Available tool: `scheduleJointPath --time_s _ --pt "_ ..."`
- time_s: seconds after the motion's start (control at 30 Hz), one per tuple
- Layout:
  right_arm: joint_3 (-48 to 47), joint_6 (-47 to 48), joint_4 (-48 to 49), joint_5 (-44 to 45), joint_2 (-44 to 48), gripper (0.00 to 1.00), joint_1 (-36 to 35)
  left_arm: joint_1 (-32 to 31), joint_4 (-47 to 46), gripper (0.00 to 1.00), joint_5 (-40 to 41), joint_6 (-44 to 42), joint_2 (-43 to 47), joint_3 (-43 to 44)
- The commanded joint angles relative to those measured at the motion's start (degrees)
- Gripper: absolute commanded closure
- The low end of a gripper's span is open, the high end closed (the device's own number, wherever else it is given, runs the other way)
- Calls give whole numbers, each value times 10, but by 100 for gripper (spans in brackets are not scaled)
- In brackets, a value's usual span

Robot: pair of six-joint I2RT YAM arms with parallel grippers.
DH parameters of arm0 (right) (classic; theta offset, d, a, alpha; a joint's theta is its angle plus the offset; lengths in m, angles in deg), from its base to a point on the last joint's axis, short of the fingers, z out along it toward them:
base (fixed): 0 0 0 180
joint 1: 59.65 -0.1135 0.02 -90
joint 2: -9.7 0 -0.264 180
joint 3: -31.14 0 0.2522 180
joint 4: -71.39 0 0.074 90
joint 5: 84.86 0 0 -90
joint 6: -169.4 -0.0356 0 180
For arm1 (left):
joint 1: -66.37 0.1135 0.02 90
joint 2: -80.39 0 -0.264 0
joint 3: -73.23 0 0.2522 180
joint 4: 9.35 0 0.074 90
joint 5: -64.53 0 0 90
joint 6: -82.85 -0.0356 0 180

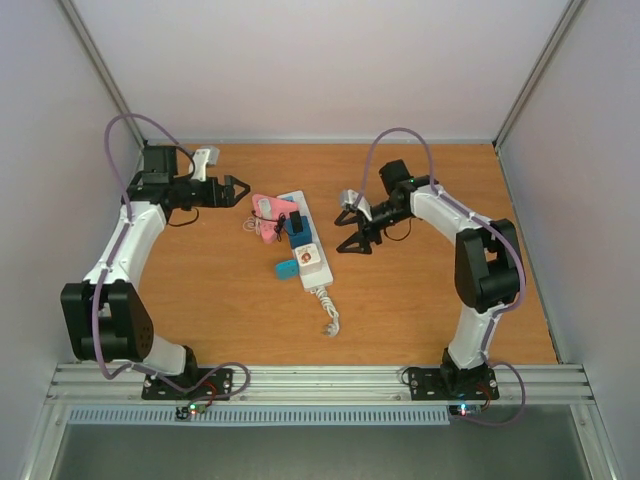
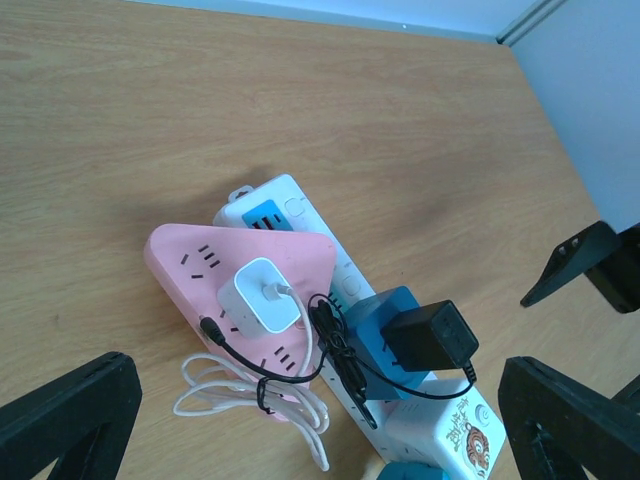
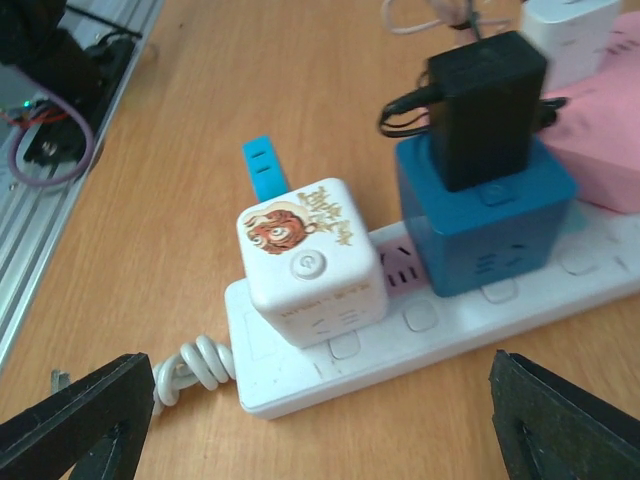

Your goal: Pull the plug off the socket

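The white power strip (image 1: 312,270) lies mid-table, its coiled cord (image 1: 327,312) towards me. Plugged into it are a white cube adapter with a tiger picture (image 3: 310,260) and a blue cube adapter (image 3: 485,225) carrying a black power plug (image 3: 485,105). A pink triangular adapter (image 2: 215,270) with a white charger (image 2: 258,297) lies over the strip's far end. My left gripper (image 1: 243,191) is open and empty, left of the pink adapter. My right gripper (image 1: 343,233) is open and empty, just right of the strip; in its wrist view the fingers (image 3: 70,420) flank the strip's cord end (image 3: 300,380).
A small blue plug piece (image 1: 286,269) lies on the table left of the strip. A bundled white cable (image 2: 255,395) and a thin black cable (image 2: 340,345) lie by the pink adapter. White walls enclose the table; a metal rail (image 1: 320,380) runs along the near edge.
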Motion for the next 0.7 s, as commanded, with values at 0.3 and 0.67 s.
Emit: scheduleJointPath --time_s 0.3,0.67 --pt "44 72 108 49 -20 8 -79 1 0 0 0 -11 12 9" --pt "17 74 133 59 -59 8 -119 1 -39 0 78 46 21 -15"
